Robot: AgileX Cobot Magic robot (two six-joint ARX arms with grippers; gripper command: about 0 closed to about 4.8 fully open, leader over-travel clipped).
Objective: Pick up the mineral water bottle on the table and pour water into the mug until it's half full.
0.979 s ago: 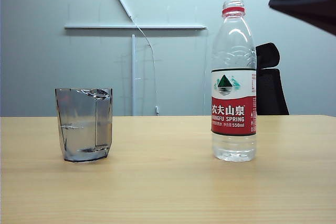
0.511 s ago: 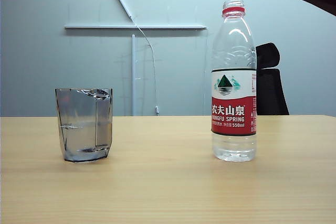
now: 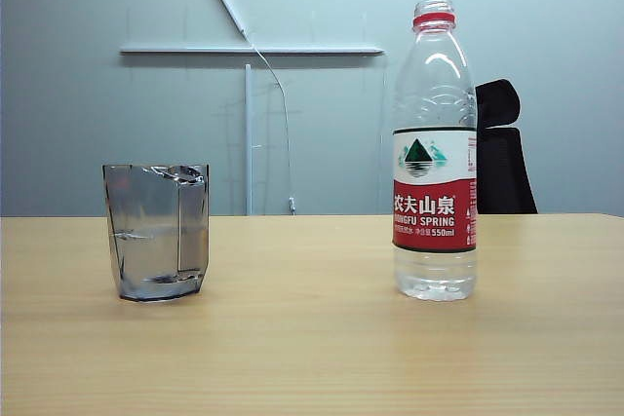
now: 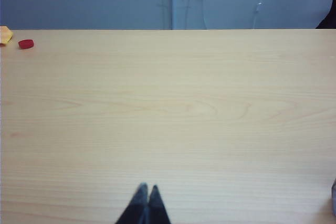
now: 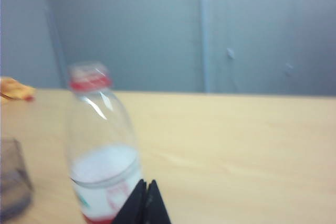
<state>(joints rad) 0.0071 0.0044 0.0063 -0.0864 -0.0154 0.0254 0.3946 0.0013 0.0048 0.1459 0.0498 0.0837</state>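
Observation:
The mineral water bottle (image 3: 435,153) stands upright and uncapped on the table (image 3: 312,338), right of centre, with a little water (image 3: 435,283) at its bottom. The smoky-grey mug (image 3: 157,232) stands to its left, holding water up to roughly mid-height. Neither arm shows in the exterior view. In the blurred right wrist view my right gripper (image 5: 146,183) is shut with nothing in it, pulled back from the bottle (image 5: 101,140); the mug (image 5: 11,182) sits at the frame's edge. My left gripper (image 4: 148,187) is shut and empty over bare tabletop (image 4: 168,108).
A red bottle cap (image 4: 25,44) and a yellow object (image 4: 5,34) lie near the table's far edge in the left wrist view. A black office chair (image 3: 502,153) stands behind the table, past the bottle.
The right arm, a dark shape at the exterior view's top right one second ago, moved level and left the frame. Bottle and mug have not moved.

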